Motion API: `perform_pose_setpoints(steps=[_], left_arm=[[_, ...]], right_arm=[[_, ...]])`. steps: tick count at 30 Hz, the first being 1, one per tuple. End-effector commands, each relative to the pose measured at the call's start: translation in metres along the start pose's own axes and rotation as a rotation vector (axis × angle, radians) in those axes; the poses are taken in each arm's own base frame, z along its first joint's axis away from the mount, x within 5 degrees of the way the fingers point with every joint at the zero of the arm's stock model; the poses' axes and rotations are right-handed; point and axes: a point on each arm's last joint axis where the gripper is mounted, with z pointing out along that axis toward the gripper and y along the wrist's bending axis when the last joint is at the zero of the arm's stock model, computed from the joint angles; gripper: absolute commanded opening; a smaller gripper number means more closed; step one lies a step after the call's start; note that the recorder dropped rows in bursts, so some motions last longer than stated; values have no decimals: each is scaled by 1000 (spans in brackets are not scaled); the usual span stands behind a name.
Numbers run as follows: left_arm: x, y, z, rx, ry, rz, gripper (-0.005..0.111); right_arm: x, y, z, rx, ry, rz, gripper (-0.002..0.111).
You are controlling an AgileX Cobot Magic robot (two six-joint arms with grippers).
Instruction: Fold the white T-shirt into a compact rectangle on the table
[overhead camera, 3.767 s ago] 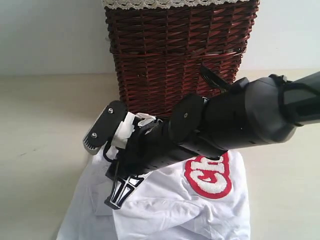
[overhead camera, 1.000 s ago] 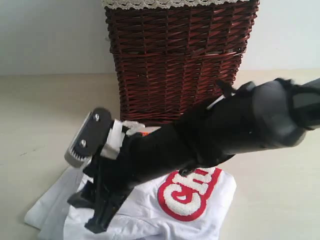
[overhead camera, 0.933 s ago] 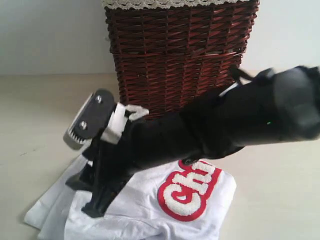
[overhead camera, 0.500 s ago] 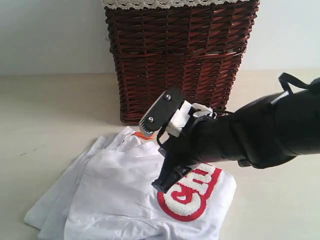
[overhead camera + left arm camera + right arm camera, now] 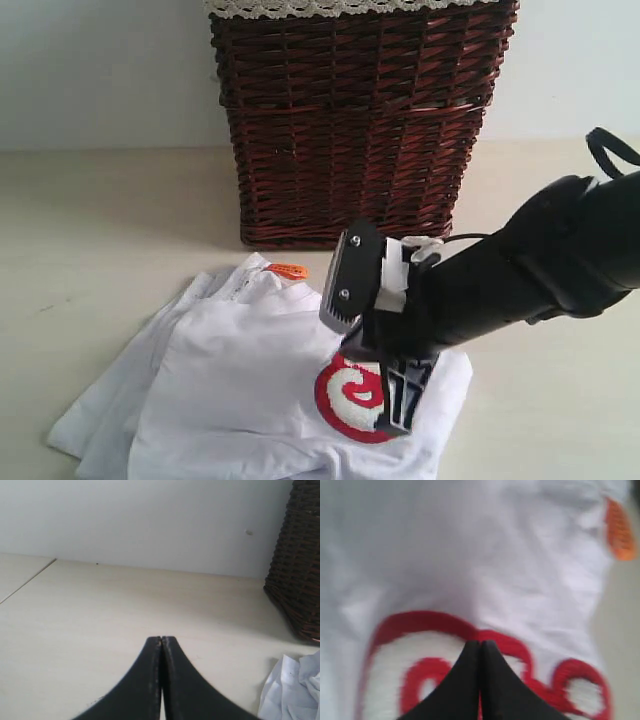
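Soft cloth, rough wicker, matt tabletop.
The white T-shirt [image 5: 240, 380] is soft, creased matt cloth; its red-edged letters [image 5: 350, 395] look fuzzy, and its neck tag [image 5: 288, 270] is orange fabric. The basket [image 5: 360, 120] is rough dark brown wicker with pale lace trim [image 5: 350, 6]. The table [image 5: 100, 230] is smooth and matt. The right gripper [image 5: 397, 428] looks like matt black plastic.

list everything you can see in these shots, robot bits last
white T-shirt: one, white, partly folded, lying on the table in front of the basket
lettering: one patch, white outlined in red, on the shirt's right part
neck tag: one, orange, at the shirt's far edge
basket: one, dark brown wicker, behind the shirt
table: one, pale beige, under everything
wall: one, white, behind
right gripper: one, black, shut, over the lettering
left gripper: one, black, shut, above bare table
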Motion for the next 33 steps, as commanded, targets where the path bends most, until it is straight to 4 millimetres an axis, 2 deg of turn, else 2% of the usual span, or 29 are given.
perform_pose_setpoints(steps=[1,3,7,10,12,16,17,18,21,24,26,29,31,33], left_arm=[[0,0,0,-1,-4,-1,0],[0,0,0,-1,-4,-1,0],[0,0,0,-1,-4,-1,0],[0,0,0,-1,-4,-1,0],[0,0,0,-1,-4,-1,0],[0,0,0,-1,-4,-1,0],[0,0,0,-1,-4,-1,0],[0,0,0,-1,-4,-1,0],[0,0,0,-1,-4,-1,0],[0,0,0,-1,-4,-1,0],[0,0,0,-1,-4,-1,0],[0,0,0,-1,-4,-1,0],[0,0,0,-1,-4,-1,0],[0,0,0,-1,-4,-1,0]], right_arm=[[12,24,1,-288,99,32,0],[23,24,8,-280,175,103,0],[39,14,24,-158,273,180,0],[47,2,23,-73,293,267,0],[56,-13,13,-14,291,348,0],[83,-34,-13,-18,363,232,0],[95,-41,-20,-5,384,235,0],[99,-44,-23,5,386,248,0],[85,-50,-40,86,292,314,6],[59,-47,-63,110,143,227,29],[43,-34,-81,41,59,191,39],[27,5,-98,-327,-46,86,37],[27,17,-95,-379,-46,12,36],[30,22,-83,-340,-20,-50,37]])
